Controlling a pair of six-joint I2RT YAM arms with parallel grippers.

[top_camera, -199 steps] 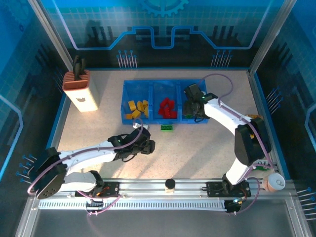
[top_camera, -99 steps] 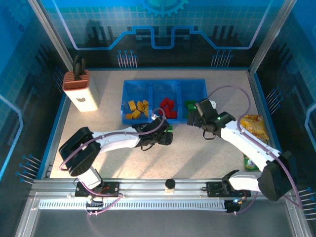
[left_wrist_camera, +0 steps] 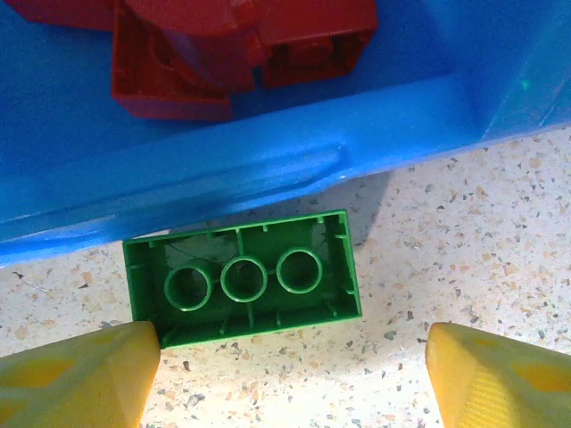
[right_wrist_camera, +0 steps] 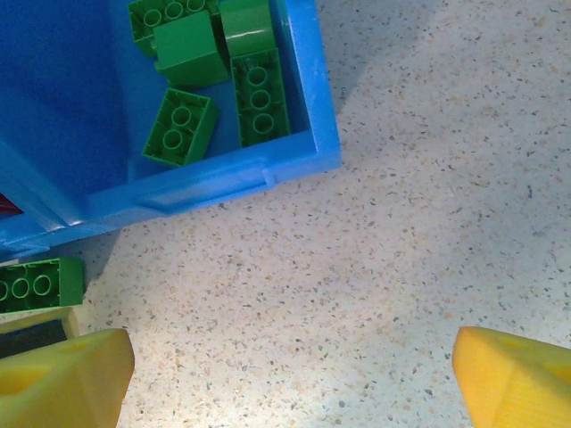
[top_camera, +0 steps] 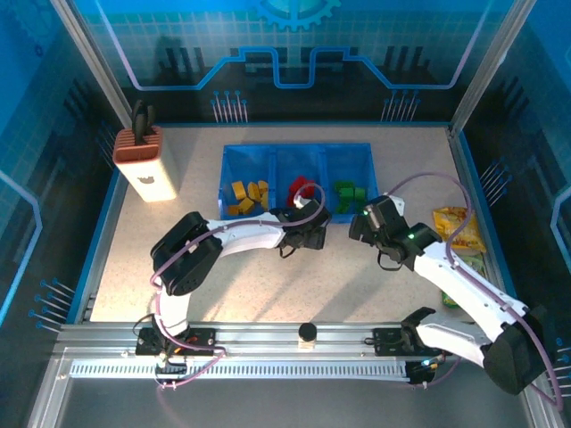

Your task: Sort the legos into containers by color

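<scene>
A green lego [left_wrist_camera: 243, 278] lies upside down on the table, right against the outside of the blue bin's front wall [left_wrist_camera: 241, 169]. My left gripper [left_wrist_camera: 290, 374] hovers open over it, and its left fingertip [left_wrist_camera: 80, 374] is close to the brick's corner. Red legos [left_wrist_camera: 241, 53] lie in the middle container [top_camera: 302, 189], yellow ones [top_camera: 248, 196] in the left container, and green ones [right_wrist_camera: 214, 80] in the right container. My right gripper [right_wrist_camera: 290, 383] is open over bare table just in front of the bin's right corner [right_wrist_camera: 326, 152]. The same loose green lego [right_wrist_camera: 40, 283] lies to its left.
A white and brown box with a black handle [top_camera: 144, 160] stands at the back left. A yellow snack packet [top_camera: 457, 227] and a green packet [top_camera: 451, 290] lie along the right edge. A black knob [top_camera: 308, 333] sits on the front rail.
My left arm swung right and forward to the green lego by the bin, and its jaws widened. My right arm pulled back out of the green container towards the near side.
</scene>
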